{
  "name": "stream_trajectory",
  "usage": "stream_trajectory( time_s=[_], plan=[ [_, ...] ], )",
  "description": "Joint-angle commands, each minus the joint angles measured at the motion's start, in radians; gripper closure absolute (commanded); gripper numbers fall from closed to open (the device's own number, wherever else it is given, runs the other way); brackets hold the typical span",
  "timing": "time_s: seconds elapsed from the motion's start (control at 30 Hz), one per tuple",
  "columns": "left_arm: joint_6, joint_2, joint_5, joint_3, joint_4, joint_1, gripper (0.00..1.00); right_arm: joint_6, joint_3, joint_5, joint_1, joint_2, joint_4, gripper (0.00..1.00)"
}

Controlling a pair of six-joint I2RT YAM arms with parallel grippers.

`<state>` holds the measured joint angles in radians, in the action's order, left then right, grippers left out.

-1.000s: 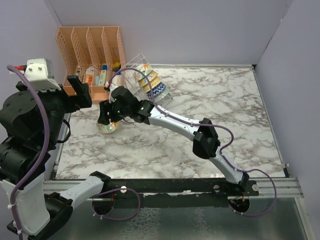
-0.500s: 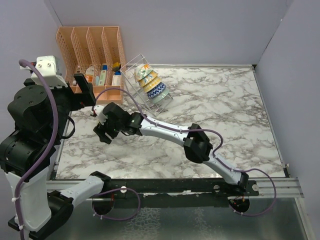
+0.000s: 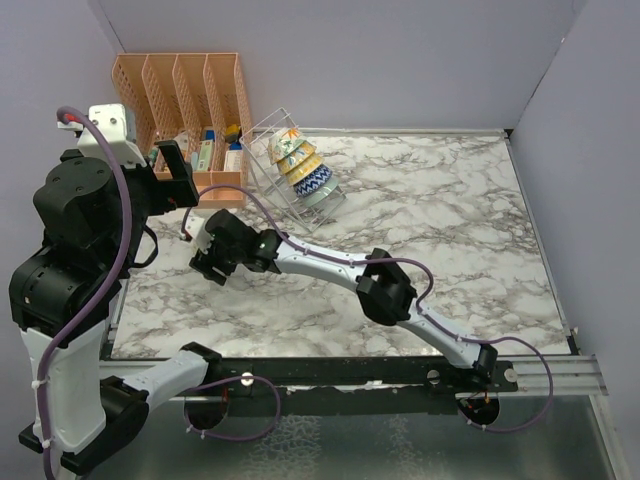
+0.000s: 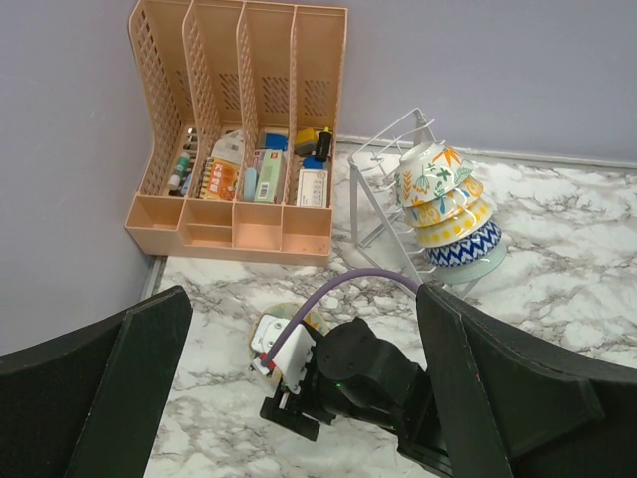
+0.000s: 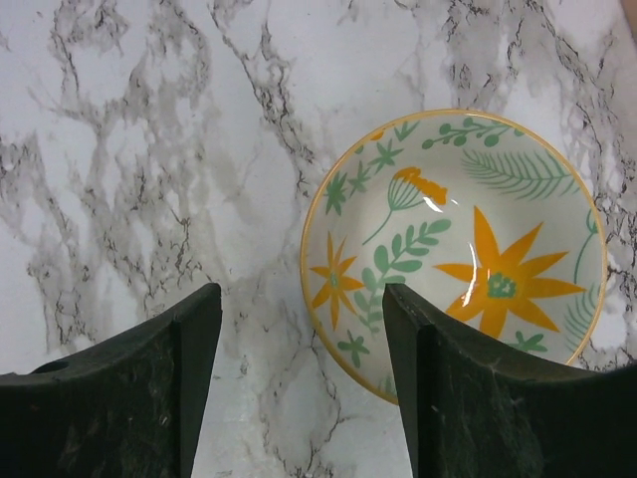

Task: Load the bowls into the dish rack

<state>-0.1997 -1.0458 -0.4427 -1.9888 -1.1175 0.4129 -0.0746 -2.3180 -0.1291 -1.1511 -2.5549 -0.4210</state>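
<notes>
Pincer [image 5: 299,299] on my right has slid over the last loose bowl [image 5: 453,249], wide open, not gripping yet. The rest sit in the rack [image 4: 370,204].

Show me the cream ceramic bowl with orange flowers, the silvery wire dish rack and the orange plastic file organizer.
cream ceramic bowl with orange flowers [image 5: 468,229]: right wrist view, painted inside.
silvery wire dish rack [image 4: 376,199]: left wrist view, bare left wires.
orange plastic file organizer [image 4: 234,224]: left wrist view, front wall.
</notes>
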Motion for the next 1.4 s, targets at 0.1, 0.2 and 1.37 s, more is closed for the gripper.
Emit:
stream_trajectory(
  time_s=[0.1, 0.2, 1.37],
  plan=[
    [0.018, 0.002, -0.021, 0.01, 0.005, 0.003, 0.01, -0.074, -0.039, 0.069, -0.002, -0.063, 0.057, 0.39],
    [0.024, 0.002, -0.029, 0.014, 0.005, 0.003, 0.01, -0.09, -0.047, 0.1, -0.001, -0.074, 0.064, 0.45],
    [0.02, 0.03, -0.015, -0.004, 0.004, 0.004, 0.01, 0.379, 0.288, -0.027, 0.104, 0.254, 0.265, 0.99]
  ],
)
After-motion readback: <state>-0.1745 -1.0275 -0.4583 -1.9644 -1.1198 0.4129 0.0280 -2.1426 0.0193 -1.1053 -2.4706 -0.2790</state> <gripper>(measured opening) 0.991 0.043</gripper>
